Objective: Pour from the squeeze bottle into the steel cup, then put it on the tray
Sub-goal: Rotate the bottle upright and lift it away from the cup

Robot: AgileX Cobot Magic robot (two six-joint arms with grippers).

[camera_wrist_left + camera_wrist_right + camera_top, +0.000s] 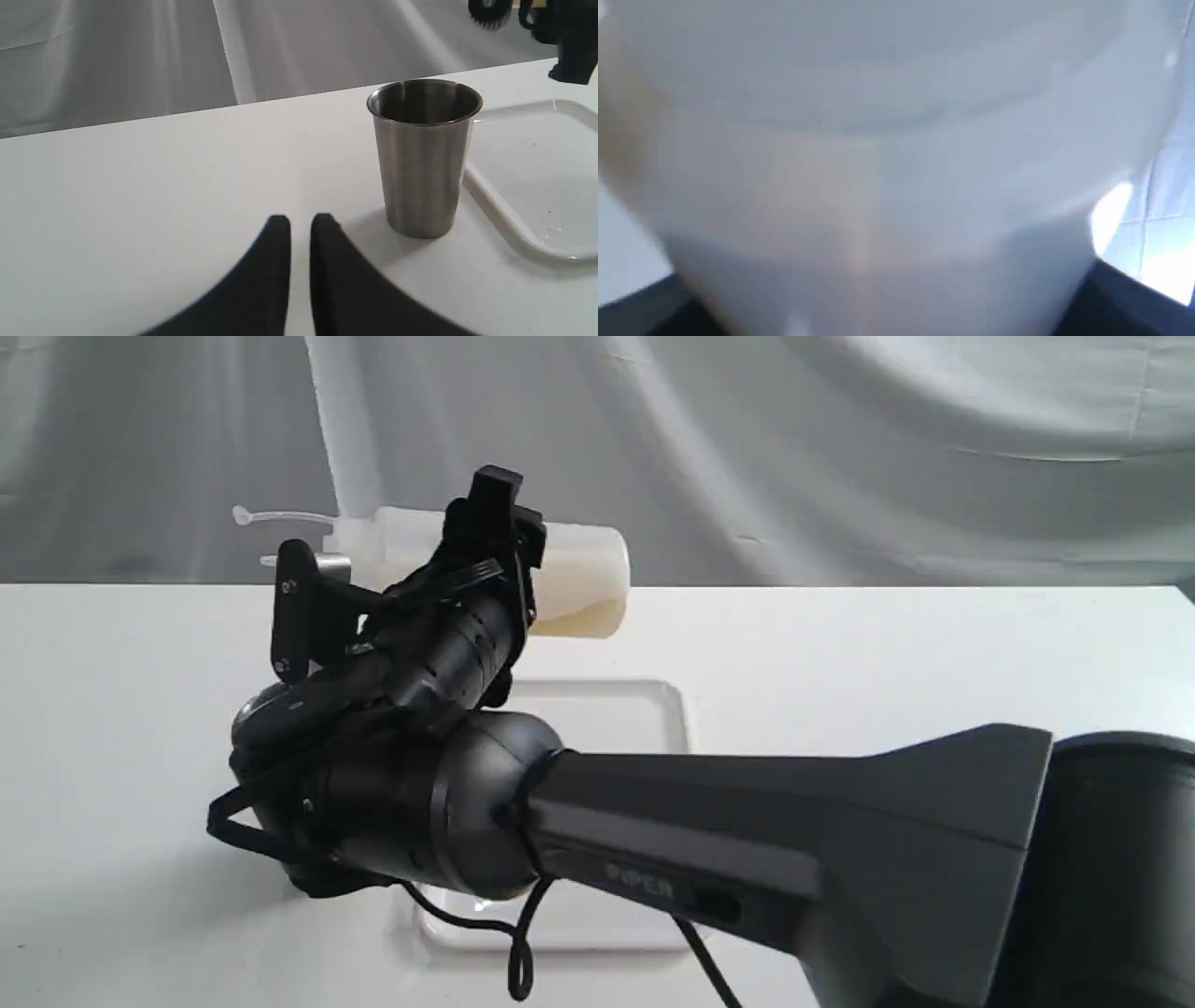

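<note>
The left gripper (300, 219) hangs empty, fingers nearly together, near the upright steel cup (423, 158), which stands just beside the tray (495, 211). Nothing steadies that cup, so a misaimed nozzle could spill or knock it. The right gripper (490, 537) clamps the translucent squeeze bottle (579, 569) level in the air, amber liquid pooled low.

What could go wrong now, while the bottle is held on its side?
1. The right tool holds the squeeze bottle about level. No view shows its nozzle over the steel cup, so liquid may miss and hit the table.
2. The steel cup stands free, close beside the tray rim; a bump from the bottle might tip it.
</note>
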